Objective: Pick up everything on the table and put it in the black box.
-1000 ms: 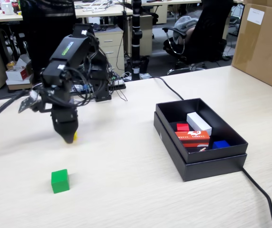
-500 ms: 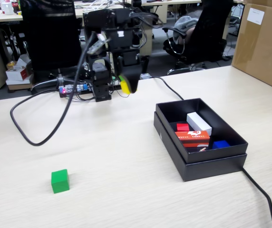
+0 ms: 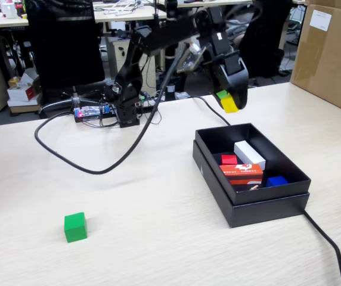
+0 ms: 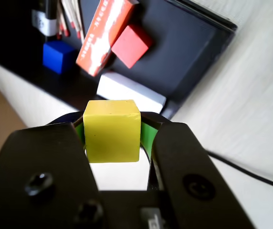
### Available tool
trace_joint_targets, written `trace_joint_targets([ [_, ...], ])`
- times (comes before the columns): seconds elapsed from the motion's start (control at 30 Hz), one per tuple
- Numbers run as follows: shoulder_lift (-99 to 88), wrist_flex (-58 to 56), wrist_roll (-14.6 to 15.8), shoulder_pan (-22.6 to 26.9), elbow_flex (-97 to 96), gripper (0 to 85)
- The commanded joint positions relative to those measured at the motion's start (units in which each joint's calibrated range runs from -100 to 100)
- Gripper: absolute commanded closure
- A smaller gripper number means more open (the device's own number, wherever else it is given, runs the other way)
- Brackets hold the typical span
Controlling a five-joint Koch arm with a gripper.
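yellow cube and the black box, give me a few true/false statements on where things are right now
1. The gripper holds the yellow cube between its jaws. True.
2. The yellow cube already lies inside the black box. False: in the fixed view it hangs in the air, above and behind the box's far edge.
3. The green cube sits on the table, apart from the box. True.
4. The red cube is still on the table. False: it lies in the box, beside the red-orange carton.
5. The box is empty apart from the red cube. False: a white block, the carton and a blue cube are in it too.
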Motion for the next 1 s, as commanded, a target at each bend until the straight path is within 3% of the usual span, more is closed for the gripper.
trace_joint_targets([
  [0.0,5.07,4.03,0.54,-0.20,5.88,82.9],
  [0.3,18.73,4.03,1.47,-2.15,3.62,81.7],
  [0.8,15.05,4.03,1.17,-2.15,0.81,52.0],
  [0.97,8.40,4.03,1.22,-2.20,0.99,50.5],
])
